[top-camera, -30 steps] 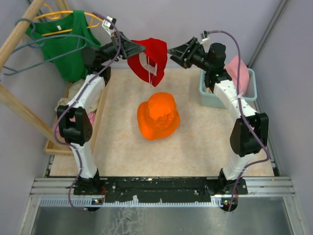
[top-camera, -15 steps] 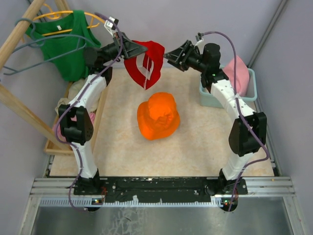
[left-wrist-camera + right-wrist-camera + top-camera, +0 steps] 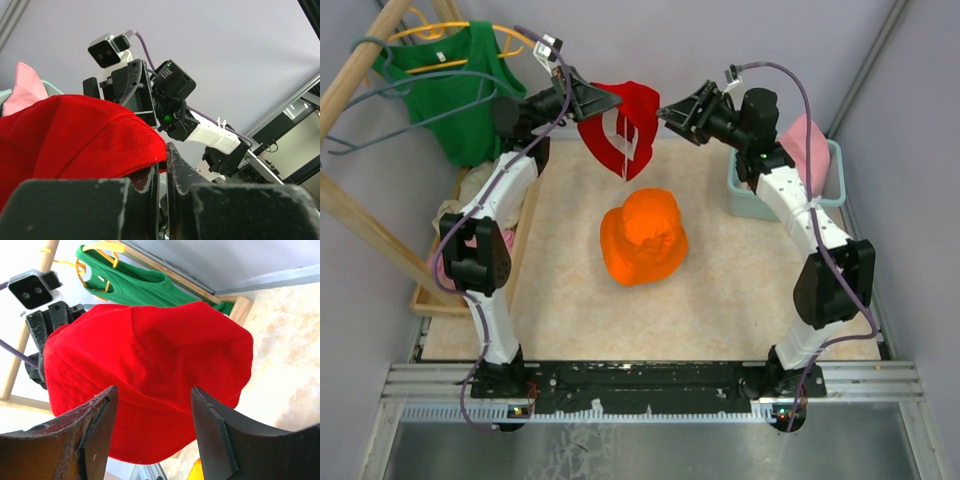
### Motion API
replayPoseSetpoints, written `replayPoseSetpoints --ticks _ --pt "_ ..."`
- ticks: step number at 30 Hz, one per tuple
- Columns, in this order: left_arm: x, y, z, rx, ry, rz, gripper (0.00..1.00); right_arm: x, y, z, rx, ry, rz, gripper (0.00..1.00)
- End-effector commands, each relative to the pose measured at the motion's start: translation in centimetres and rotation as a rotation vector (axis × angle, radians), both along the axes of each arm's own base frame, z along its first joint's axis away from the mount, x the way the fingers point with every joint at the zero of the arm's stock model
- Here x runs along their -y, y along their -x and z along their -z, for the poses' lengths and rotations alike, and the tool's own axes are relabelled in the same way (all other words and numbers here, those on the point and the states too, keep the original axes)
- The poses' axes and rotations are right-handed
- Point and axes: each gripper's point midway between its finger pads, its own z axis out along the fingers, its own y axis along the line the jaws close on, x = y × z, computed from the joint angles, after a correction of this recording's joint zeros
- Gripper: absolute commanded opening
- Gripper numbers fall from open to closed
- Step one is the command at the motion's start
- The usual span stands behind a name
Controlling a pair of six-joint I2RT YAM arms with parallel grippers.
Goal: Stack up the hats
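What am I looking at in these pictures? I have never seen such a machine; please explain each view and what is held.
These are two robot arms bolted at the near edge of a table, each ending in a two-finger gripper. The overhead picture comes from a fixed camera above and behind them. The other two come from small cameras on the wrists, so each shows its own fingers at the bottom. An orange hat lies on the table. The left gripper is shut on the edge of a red hat and holds it in the air. The right gripper is open, close beside that hat. A green top hangs at the back left; a bin with pink cloth stands at the right.
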Motion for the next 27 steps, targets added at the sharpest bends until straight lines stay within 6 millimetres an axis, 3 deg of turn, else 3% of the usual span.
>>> replayPoseSetpoints --ticks 1,3,7,11,14,15,17,21,24,27 --pt "0.0 0.4 -1.0 0.041 0.030 -0.008 0.07 -0.2 2.0 -4.0 0.120 -0.028 -0.021 0.60" --pt "0.0 0.5 -1.0 0.039 0.030 -0.004 0.07 -1.1 2.2 -4.4 0.129 -0.031 -0.039 0.59" --pt "-0.1 0.8 -1.1 0.040 0.031 -0.005 0.07 -3.0 1.5 -3.2 0.105 -0.015 -0.070 0.57" --pt "-0.2 0.9 -1.1 0.043 0.034 -0.002 0.07 -2.6 1.0 -2.7 0.107 0.018 -0.039 0.20" --pt "-0.4 0.9 -0.8 0.039 0.026 0.000 0.06 -0.4 0.6 -2.9 0.130 0.066 0.022 0.00" --pt "-0.6 0.8 -0.5 0.033 0.025 -0.003 0.06 0.8 0.0 -2.6 0.123 0.082 0.053 0.00" --pt "-0.9 0.8 -0.1 0.025 0.023 -0.008 0.06 4.0 0.2 -4.5 0.171 0.105 0.122 0.00" --pt "-0.9 0.8 1.1 0.001 0.020 -0.003 0.06 8.2 0.2 -6.4 0.215 0.202 0.220 0.00" --pt "-0.8 1.0 2.0 -0.019 0.013 0.011 0.06 9.7 0.8 -7.7 0.245 0.255 0.248 0.00" --pt "-0.4 1.9 2.9 -0.015 -0.006 0.041 0.07 10.2 1.4 -7.5 0.265 0.328 0.241 0.00"
